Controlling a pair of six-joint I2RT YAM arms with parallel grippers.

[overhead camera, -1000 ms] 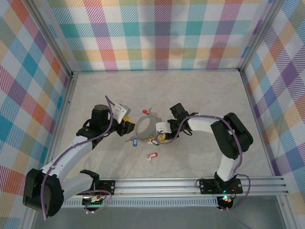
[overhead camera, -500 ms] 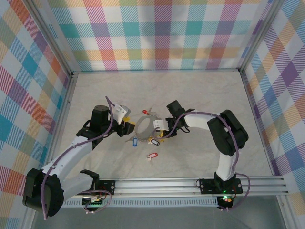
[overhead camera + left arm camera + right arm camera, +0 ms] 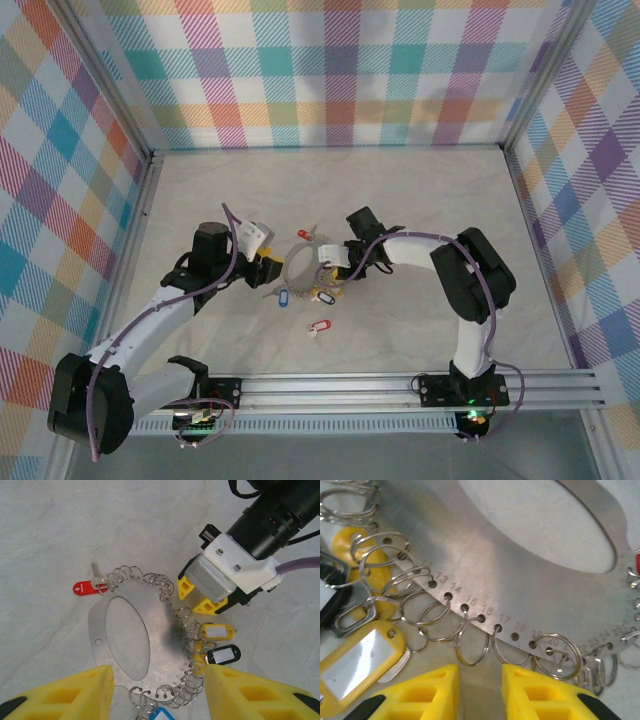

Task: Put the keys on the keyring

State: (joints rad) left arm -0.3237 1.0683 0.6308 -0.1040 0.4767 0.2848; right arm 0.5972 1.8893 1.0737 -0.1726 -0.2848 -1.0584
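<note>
Your left gripper (image 3: 159,680) hangs well above the table beside the keyring (image 3: 162,630), fingers wide and empty. Your right gripper (image 3: 480,680) hangs just off the rim lined with small rings (image 3: 472,640), fingers narrow and holding nothing. Tagged keys (image 3: 217,631) crowd that rim, and bare table (image 3: 420,200) lies open all around.

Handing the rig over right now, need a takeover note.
Left gripper: jaws wide apart well above the table beside the keyring; empty.
Right gripper: narrowly open, empty, at the split rings on the keyring's rim.
Keys: red-tag key at the far rim, seemingly hooked on. Yellow tag, black tag and blue tag against the rim, attachment unclear. Second red-tag key loose on the table.
Left: thread the loose key, check the rest.
</note>
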